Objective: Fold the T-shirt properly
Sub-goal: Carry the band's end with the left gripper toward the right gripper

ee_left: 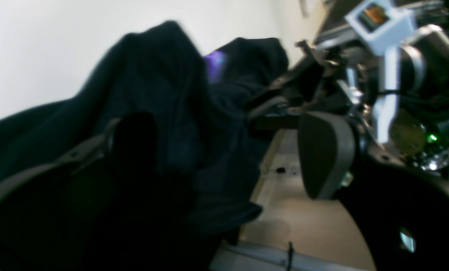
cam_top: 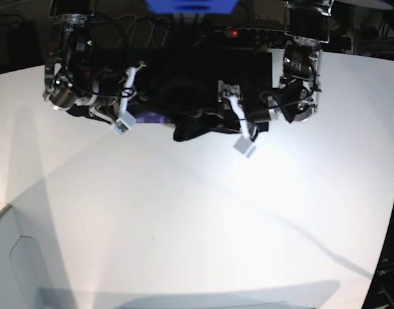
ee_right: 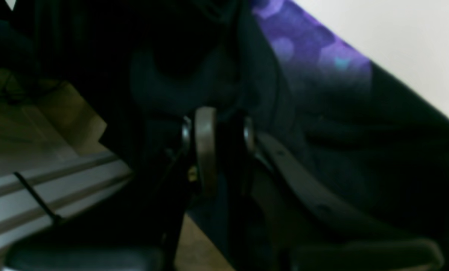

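1. In the left wrist view, the left gripper (ee_left: 224, 150) was seen with its jaws spread wide, and the black T-shirt (ee_left: 164, 113) was behind one finger and between the jaws.
2. In the right wrist view, the right gripper (ee_right: 218, 146) was seen clamped on a dark fold of the T-shirt (ee_right: 322, 131).
3. In the base view, the T-shirt (cam_top: 197, 96) was seen bunched at the far edge of the white table (cam_top: 197, 219), between both arms.

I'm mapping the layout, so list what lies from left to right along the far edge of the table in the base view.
Arm carrying the right wrist camera → its white camera mount → bunched black T-shirt → white camera mount of the other arm → arm carrying the left wrist camera.
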